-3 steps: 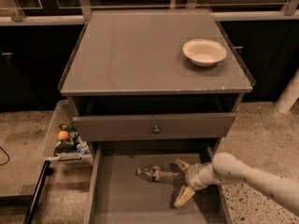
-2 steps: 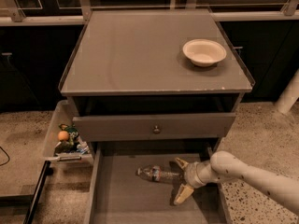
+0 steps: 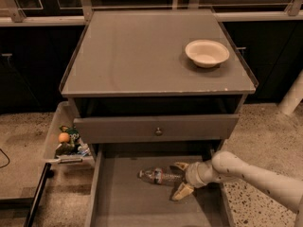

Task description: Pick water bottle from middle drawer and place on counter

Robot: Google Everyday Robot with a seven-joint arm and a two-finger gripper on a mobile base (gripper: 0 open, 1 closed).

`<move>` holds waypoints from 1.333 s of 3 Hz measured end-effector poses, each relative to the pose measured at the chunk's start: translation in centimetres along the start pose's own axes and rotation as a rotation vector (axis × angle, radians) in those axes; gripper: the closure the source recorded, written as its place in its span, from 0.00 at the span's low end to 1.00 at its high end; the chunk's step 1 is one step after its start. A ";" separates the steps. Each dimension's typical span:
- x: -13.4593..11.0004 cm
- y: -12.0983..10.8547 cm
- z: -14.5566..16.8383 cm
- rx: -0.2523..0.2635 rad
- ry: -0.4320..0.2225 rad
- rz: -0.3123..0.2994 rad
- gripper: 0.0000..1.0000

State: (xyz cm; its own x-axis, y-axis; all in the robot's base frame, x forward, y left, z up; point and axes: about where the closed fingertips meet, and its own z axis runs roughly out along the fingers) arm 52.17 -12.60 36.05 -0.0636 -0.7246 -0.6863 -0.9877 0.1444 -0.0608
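The water bottle (image 3: 158,176) lies on its side on the flat bottom of the open middle drawer (image 3: 128,202), cap end pointing left. My gripper (image 3: 180,179) reaches in from the right on a white arm. It is open, with one tan finger behind the bottle's right end and the other in front of it, so the bottle's base lies between them. The grey counter (image 3: 142,56) is above, and a cream bowl (image 3: 207,52) sits on its right side.
A grey drawer front with a small round knob (image 3: 158,131) juts out just above the open drawer. A pale bin of colourful toys (image 3: 66,138) stands at the left of the cabinet. Speckled floor lies on both sides.
The gripper and arm have shifted slightly left toward the bottle. The bottle has not moved.
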 end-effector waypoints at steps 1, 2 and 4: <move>0.0 0.0 0.0 0.000 0.000 0.000 0.42; 0.0 0.0 0.0 0.000 0.000 0.000 0.66; 0.0 0.0 0.0 0.000 0.000 0.000 1.00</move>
State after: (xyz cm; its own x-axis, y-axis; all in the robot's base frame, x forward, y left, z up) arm 52.17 -12.59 36.04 -0.0636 -0.7245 -0.6863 -0.9877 0.1442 -0.0607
